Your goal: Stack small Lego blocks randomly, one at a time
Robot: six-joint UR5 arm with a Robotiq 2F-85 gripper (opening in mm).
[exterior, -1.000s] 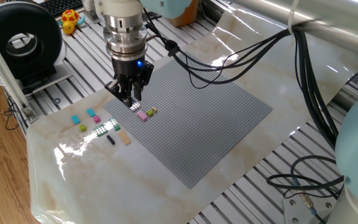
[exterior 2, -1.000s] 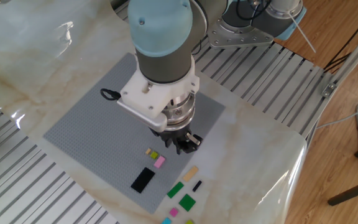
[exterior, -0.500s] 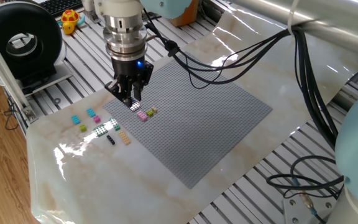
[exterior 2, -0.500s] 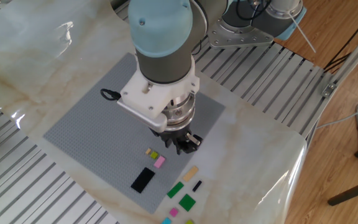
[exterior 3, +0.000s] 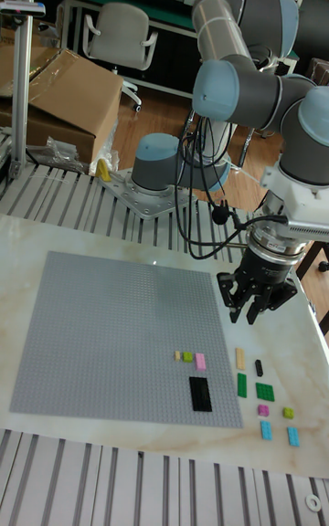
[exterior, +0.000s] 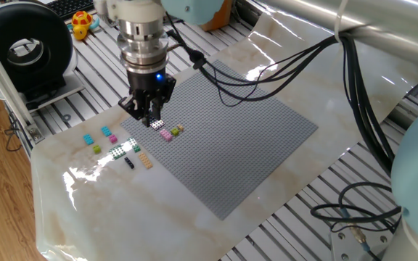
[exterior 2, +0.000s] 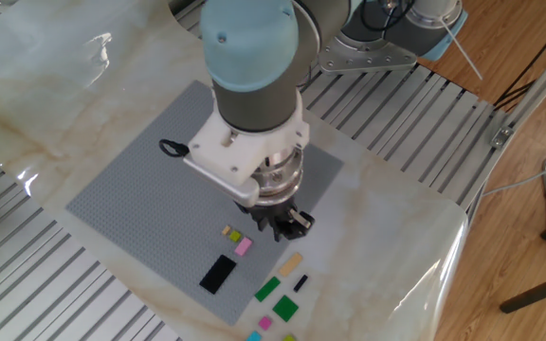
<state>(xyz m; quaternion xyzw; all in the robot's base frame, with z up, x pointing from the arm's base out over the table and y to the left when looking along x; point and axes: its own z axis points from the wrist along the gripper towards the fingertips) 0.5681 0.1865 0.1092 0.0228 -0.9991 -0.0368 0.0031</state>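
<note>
While the marble tabletop point(exterior 3: 137, 453) is read from its front edge in the tall view, the loose small Lego blocks come first: two cyan bricks point(exterior 3: 266, 430), a pink brick point(exterior 3: 263, 410) and a lime-green brick point(exterior 3: 288, 413). Two flat green pieces point(exterior 3: 264, 390), a tiny black brick point(exterior 3: 259, 367) and a tan brick point(exterior 3: 241, 358) lie just behind them. All lie off the plate, unstacked.

Next back, on the large grey studded baseplate point(exterior 3: 110, 334) near its corner: a flat black plate point(exterior 3: 199, 394), then a short row of a pink placed brick point(exterior 3: 200, 362), a lime placed brick point(exterior 3: 188, 357) and a small tan placed brick point(exterior 3: 178, 355), side by side, single layer.

Beyond that, the two-finger gripper point(exterior 3: 259, 307) hangs low over the plate's edge, between the row and the loose group.

Change over the last second: the gripper has slid a little sideways, away from the row and toward the loose bricks. No brick has moved.

Fingers: partly spread, carrying nothing. A pale speck under the tips in one fixed view lies on the baseplate.

Judgement: a transit toward the next pick, stacking barely begun.
</note>
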